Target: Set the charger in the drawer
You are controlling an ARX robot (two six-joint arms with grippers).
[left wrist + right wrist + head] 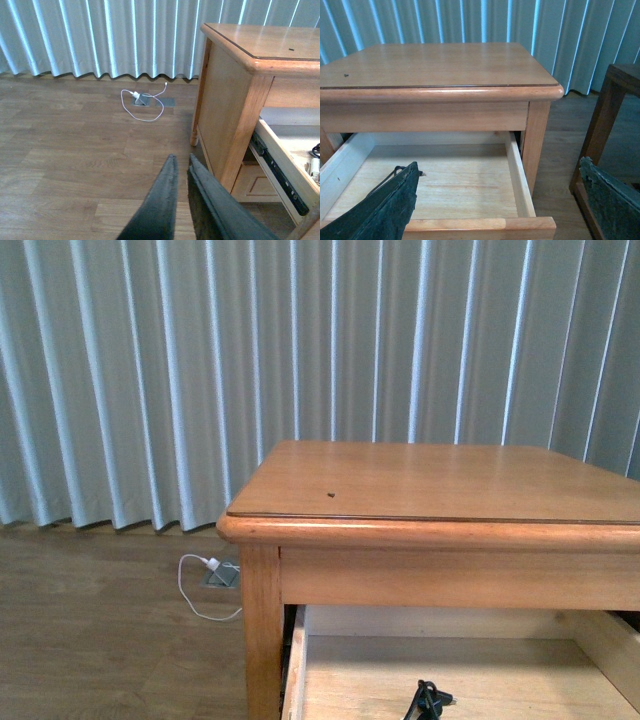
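Note:
The drawer (296,670) of the honey-coloured table (420,485) stands pulled open, showing its pale plank floor. The charger (428,700) lies inside it near the front, and only its black cable loop shows in the front view. In the right wrist view a bit of that black cable (396,170) peeks out behind one finger. My right gripper (499,164) hangs open over the drawer's (516,175) front right corner, holding nothing. My left gripper (181,162) is shut and empty, out over the floor to the left of the table, with the drawer's rail (280,172) beside it.
A white plug with a white cable (137,97) lies on the wood floor by a floor socket near the curtain (150,370). A dark wooden piece of furniture (615,100) stands right of the table. A small dark speck (331,494) sits on the tabletop.

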